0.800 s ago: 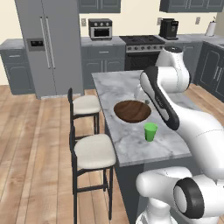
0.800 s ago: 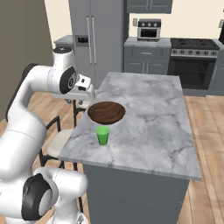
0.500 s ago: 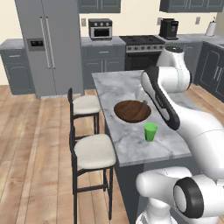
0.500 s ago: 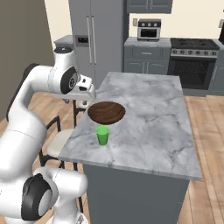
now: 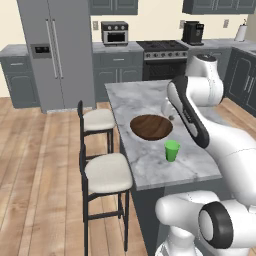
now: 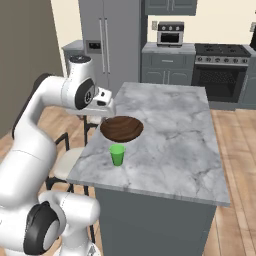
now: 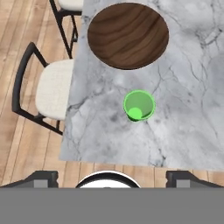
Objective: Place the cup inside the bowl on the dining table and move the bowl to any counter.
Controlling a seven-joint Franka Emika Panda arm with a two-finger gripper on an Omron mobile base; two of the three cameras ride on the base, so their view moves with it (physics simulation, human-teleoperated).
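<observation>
- Far left in the hand view stood a stool (image 7: 50, 89), its pale seat tucked against the long edge of the dining table (image 7: 183, 131). It was no part of the job, but it sat under that edge.
- Moving right, the bowl (image 7: 128, 35) lay flat on the marble, empty, near the edge on the stool side.
- Just beside it, toward the robot and apart from the rim, the cup (image 7: 139, 105) stood upright with its mouth open to the camera.
- The gripper (image 7: 111, 175) hung high over the table end, well above the cup. Its fingertips (image 7: 43, 176) sat wide apart at the bottom of that view, released, with nothing between them.
- In the right base view the hand was raised beside the bowl (image 6: 121, 128), with the cup (image 6: 117, 154) closer to the base.
- The risk, by this reading: the cup was narrow and light, so an off-centre descent could tip it with one finger and roll it toward the near edge. A low carry could also clip the bowl's rim and shove it toward the stools.
- Against the pictures from half a second and more ago, only the arm had shifted, slightly: cup and bowl sat as before.
</observation>
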